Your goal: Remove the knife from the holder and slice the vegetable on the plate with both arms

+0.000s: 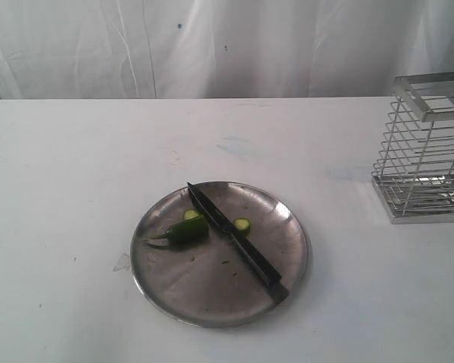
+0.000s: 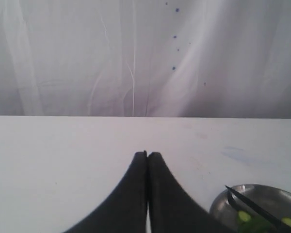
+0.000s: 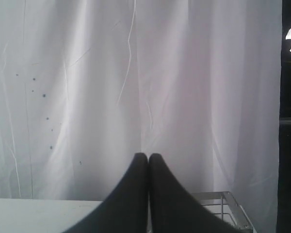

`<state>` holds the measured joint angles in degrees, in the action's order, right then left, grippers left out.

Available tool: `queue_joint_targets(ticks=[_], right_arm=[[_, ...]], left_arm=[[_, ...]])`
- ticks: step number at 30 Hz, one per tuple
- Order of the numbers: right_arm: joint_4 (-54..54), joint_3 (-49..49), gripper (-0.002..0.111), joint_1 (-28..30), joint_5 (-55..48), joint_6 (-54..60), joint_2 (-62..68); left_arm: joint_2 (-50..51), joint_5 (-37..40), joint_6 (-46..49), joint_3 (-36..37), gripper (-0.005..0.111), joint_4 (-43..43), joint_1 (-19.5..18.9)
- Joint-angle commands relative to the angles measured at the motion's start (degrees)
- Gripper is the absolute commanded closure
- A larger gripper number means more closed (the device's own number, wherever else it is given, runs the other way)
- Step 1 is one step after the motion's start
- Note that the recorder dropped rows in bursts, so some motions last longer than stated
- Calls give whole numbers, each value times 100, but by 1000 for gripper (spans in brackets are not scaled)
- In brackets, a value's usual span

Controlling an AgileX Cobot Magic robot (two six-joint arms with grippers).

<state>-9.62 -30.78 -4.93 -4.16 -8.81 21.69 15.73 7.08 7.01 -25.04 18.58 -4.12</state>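
1. Low centre of frame, the knife (image 1: 234, 242) lies across the plate (image 1: 174, 287), pepper (image 1: 186, 230) sliced beside it.
2. My left gripper (image 2: 146, 156) and right gripper (image 3: 148, 156) are both pinched together, empty; best I keep well clear.
3. Far right, the holder (image 1: 426, 147) is empty.

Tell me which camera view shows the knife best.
The exterior view: the whole knife lies across the plate. The left wrist view catches only part of its blade; the right wrist view shows none of it.

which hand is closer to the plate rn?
Left. The left hand, shut, has the plate just off to its side in its wrist view. The right hand, also shut, sees only the holder, which stands apart from the plate.
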Motion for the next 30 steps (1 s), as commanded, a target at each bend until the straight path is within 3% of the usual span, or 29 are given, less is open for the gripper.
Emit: queue_joint_targets(ticks=[1,13,16,21,24,26,30], right_arm=[[-67,16,108,26,-113,-37,-28],[-67,16,108,26,-220,-37,-28],[-67,126,108,145,-14,-21,-526],[-67,645,108,182,1330,123,-1524],[-67,892,108,182,1424,123,-2026],[56,1415,108,182,2199,110,-2094],[1211,2693,108,209,2916,39,-2169]], left_arm=[[-159,390,46,43,107,25,37],[-159,403,58,43,107,25,37],[-159,403,58,43,107,25,37],[-159,418,58,43,107,25,37],[-159,418,58,43,107,25,37],[-146,417,58,43,107,25,37],[-159,429,58,43,107,25,37]])
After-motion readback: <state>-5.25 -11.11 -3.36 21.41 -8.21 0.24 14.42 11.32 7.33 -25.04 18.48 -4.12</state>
